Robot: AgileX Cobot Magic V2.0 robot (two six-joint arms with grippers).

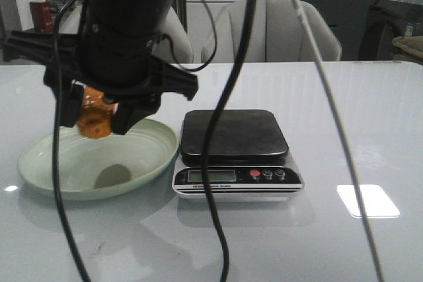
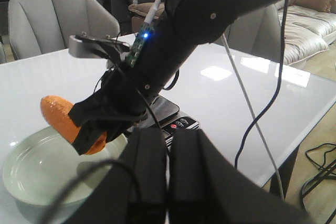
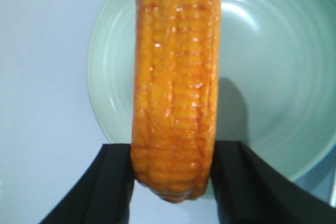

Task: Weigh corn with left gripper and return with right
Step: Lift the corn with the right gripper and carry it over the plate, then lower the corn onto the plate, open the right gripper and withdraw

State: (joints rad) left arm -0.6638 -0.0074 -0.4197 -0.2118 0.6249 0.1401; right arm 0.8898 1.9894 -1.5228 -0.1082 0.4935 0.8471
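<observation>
The corn [image 1: 94, 118] is an orange-yellow cob held in the air above the pale green plate [image 1: 46, 163]. My right gripper [image 1: 98, 122] is shut on one end of it. In the right wrist view the cob [image 3: 176, 87] sits between the two black fingers of the right gripper [image 3: 173, 182], over the plate [image 3: 273, 77]. In the left wrist view the corn [image 2: 60, 116] sticks out of the right gripper [image 2: 89, 129] above the plate [image 2: 31, 177]. My left gripper [image 2: 167, 135] is shut and empty. The scale [image 1: 234, 133] has nothing on it.
The black scale with its display and buttons [image 2: 181, 124] stands right beside the plate. Black and white cables [image 1: 218, 163] hang in front of the front camera. Grey chairs [image 1: 271, 31] stand behind the table's far edge.
</observation>
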